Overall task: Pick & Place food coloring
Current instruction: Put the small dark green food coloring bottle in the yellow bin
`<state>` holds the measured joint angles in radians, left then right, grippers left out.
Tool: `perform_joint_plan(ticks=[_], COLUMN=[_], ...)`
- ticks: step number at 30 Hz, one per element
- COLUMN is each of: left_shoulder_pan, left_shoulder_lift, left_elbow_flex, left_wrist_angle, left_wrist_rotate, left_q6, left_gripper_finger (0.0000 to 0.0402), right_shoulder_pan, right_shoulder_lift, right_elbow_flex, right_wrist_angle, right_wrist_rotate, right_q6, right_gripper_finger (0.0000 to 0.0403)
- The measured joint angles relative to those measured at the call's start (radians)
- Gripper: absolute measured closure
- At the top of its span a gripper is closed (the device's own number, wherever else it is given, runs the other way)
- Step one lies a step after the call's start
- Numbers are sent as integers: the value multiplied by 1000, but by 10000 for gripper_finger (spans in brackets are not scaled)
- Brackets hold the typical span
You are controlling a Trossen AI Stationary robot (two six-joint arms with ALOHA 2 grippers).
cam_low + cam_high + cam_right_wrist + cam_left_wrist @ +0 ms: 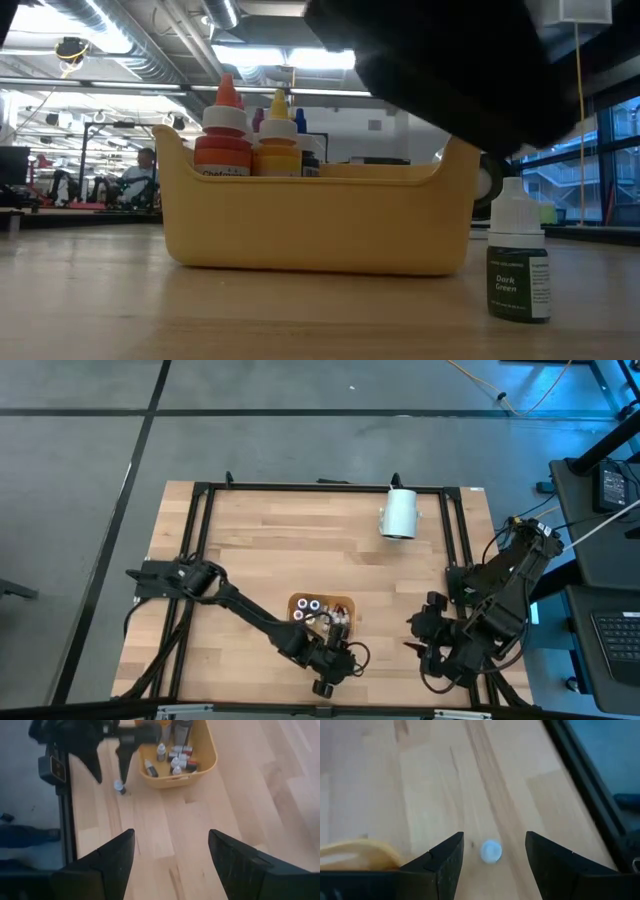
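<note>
A small dark green food coloring bottle with a white cap stands upright on the wood, just outside the yellow tray. The tray holds several more food coloring bottles; orange and yellow ones rise over its rim. My left gripper is open and slants down over the lone bottle, with one finger on either side of the cap and a gap on both sides. It also shows in the right wrist view, as the left gripper above the bottle. My right gripper hangs open above bare wood at the table's right.
A white cylinder lies at the table's far right. Black frame rails run along the table's sides and far edge, and one rail passes close to the lone bottle. Bare wood lies between the tray and the cylinder.
</note>
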<state>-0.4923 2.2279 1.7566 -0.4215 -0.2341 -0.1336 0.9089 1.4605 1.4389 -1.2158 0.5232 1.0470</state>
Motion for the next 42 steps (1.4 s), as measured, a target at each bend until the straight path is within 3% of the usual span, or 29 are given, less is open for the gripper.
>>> perform_joint_plan(ticks=[42], left_shoulder_pan=[-7], left_shoulder_lift=[49], left_elbow_flex=[0], left_wrist_angle=[7], left_wrist_rotate=[11], left_q6=[-32], left_gripper_finger=[196], right_shoulder_pan=[0], right_shoulder_lift=[0], right_elbow_flex=[0], right_wrist_angle=[-1], right_wrist_rotate=[34], right_q6=[-3], right_gripper_finger=[148])
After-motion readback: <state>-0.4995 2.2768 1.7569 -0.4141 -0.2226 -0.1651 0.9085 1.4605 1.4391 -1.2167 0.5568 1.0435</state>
